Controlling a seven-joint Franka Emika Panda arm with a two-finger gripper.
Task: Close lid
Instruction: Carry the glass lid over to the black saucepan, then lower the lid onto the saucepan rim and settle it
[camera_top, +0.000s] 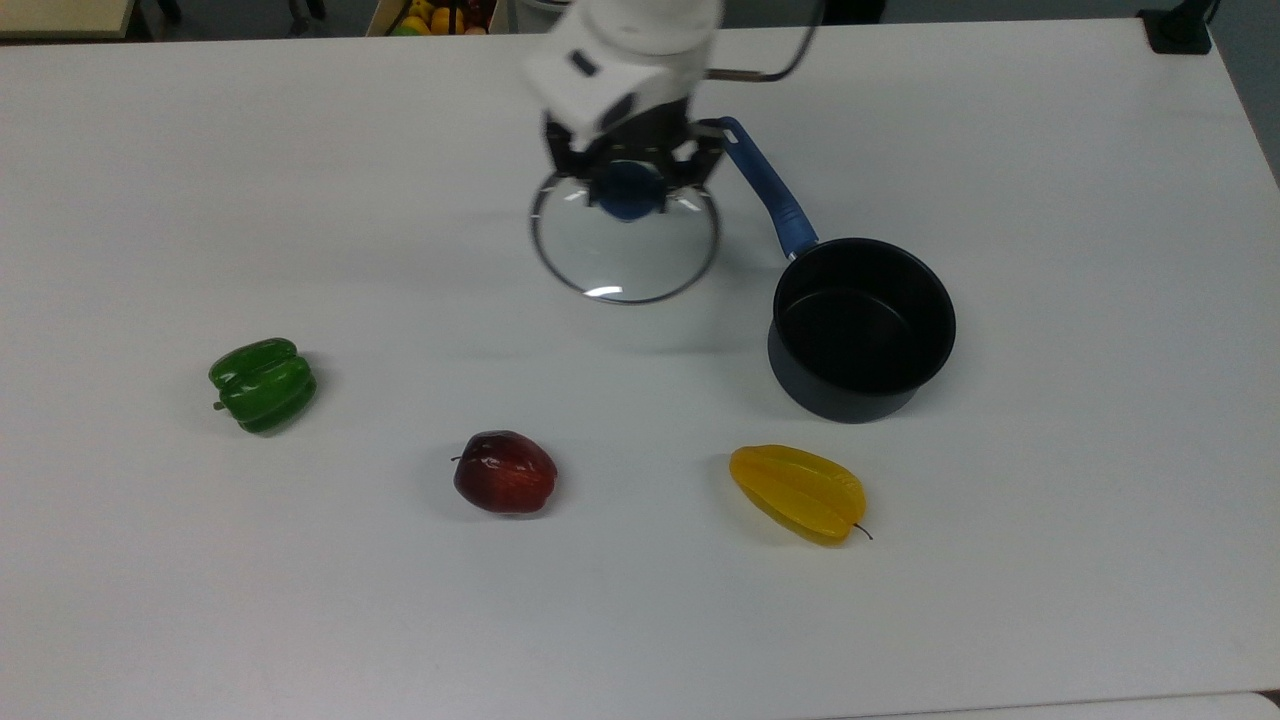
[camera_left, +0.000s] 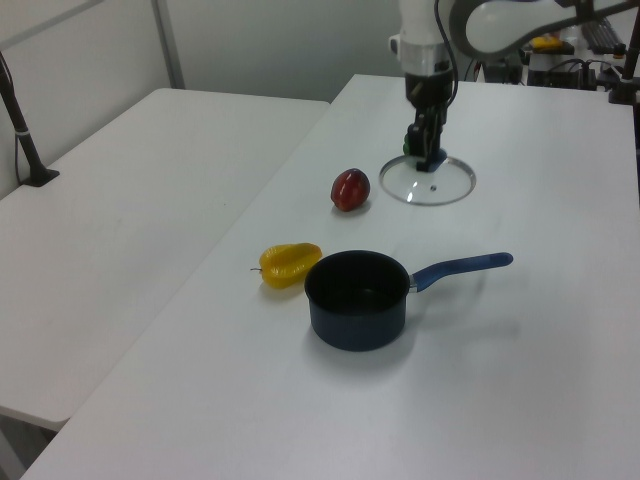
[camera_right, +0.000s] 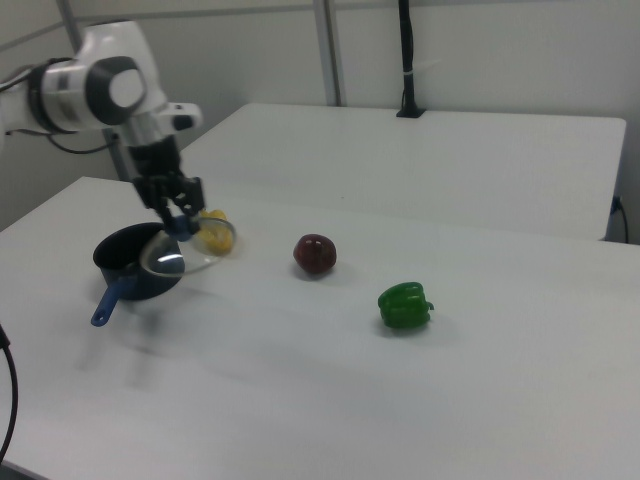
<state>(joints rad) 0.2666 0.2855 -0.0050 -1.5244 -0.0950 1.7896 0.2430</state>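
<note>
In the top view we see our gripper (camera_top: 630, 190) clamped on the lid's (camera_top: 625, 245) blue knob (camera_top: 628, 192), carrying it level above the table (camera_top: 300, 150) so it clears the saucepan (camera_top: 860, 330) rim; the left view shows the lid (camera_left: 430, 182) well short of the pan (camera_left: 357, 298), and the right view shows it (camera_right: 185, 250) hanging beside the pan (camera_right: 130, 265).

Top view looked steeply down on the table (camera_top: 1050, 600) from its front edge, arm base at the far edge. Left view stood off one table end, raised, facing along the table, with the pot (camera_left: 357, 299) nearest and the pepper (camera_left: 413, 140) far. Right view stood off the opposite end, lower and closer, with the pepper (camera_right: 404, 305) nearest and the pot (camera_right: 125, 262) far. All three shared the tabletop with the pot, apple (camera_top: 505, 472), pepper and yellow fruit (camera_top: 797, 492); both side views also took in a second table (camera_left: 110, 210).
</note>
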